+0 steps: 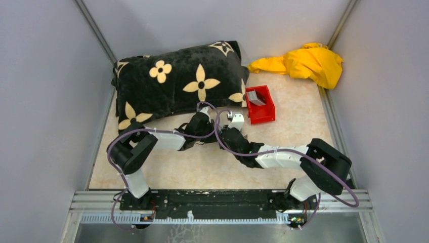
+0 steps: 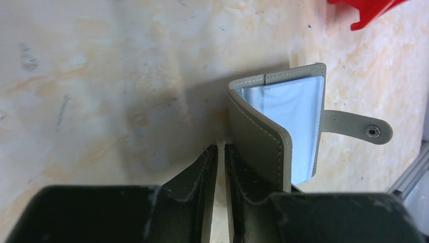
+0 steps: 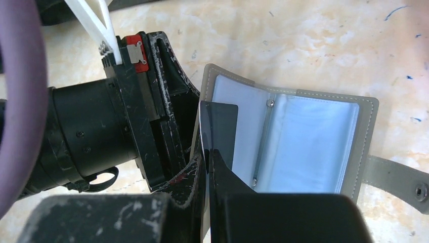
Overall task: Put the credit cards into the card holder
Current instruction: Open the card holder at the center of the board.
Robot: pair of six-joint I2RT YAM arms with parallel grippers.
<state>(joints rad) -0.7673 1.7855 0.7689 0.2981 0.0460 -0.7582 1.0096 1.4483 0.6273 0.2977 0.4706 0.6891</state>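
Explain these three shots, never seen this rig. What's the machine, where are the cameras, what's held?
Two robot arms are bolted at the near edge of a table, each ending in a two-finger gripper. The wide picture looks down from above and behind them; the other two come from a camera on each wrist. On the table lie a black flowered pillow, a yellow cloth, a red bin with grey cards, and an open grey card holder. The right gripper is shut on a dark card, its end over an inside pocket. The left gripper sits at the holder's raised cover, jaws nearly together; whether it grips is unclear.
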